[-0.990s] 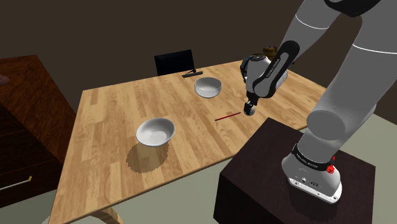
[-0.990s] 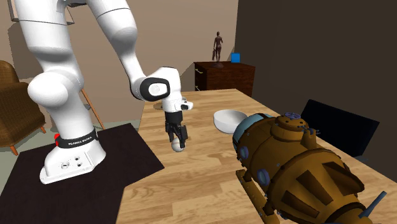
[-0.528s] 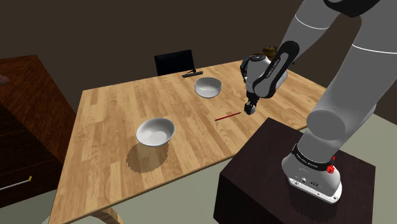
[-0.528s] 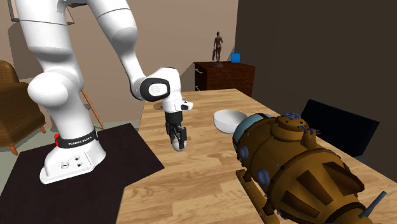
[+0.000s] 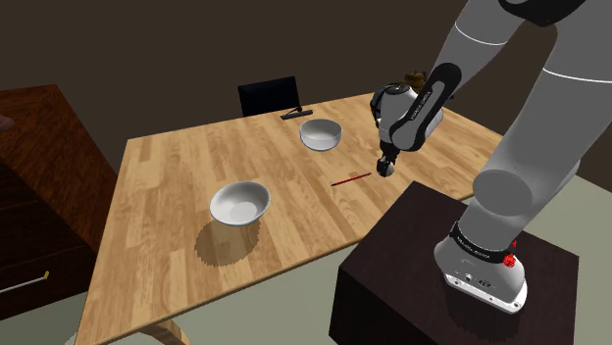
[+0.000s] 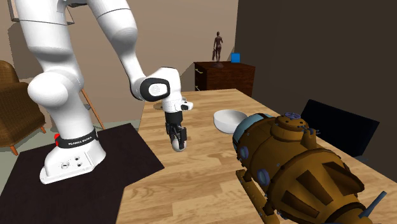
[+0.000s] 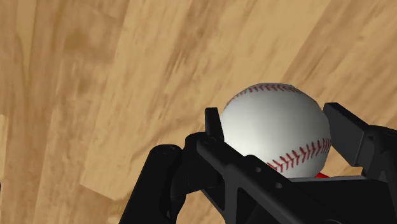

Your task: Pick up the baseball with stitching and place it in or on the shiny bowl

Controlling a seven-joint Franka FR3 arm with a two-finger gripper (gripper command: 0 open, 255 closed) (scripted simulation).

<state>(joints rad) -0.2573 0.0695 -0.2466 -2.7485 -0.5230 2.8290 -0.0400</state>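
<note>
Clasping baseball (image 7: 270, 127): gripper (image 6: 179, 141) (over wooden table (image 5: 177, 176)).

The hand (image 5: 387, 166), clasping the ball (image 7: 275, 124), hangs low over the bench (image 5: 167, 176) just beside the dark stand (image 5: 392, 255), which walls off the near side. Toward the shoulder view's left, bare wood runs from the hand to the near bowl (image 5: 240, 201), crossed by a thin red stick (image 5: 351, 179) lying flat. The far bowl (image 5: 321, 134) stands well apart, with a small dark bar (image 5: 292, 115) and a black screen (image 5: 269, 96) behind it. A large brass model (image 6: 292, 162) crowds the bench beyond the hand, mostly hidden by the arm in the shoulder view.
</note>
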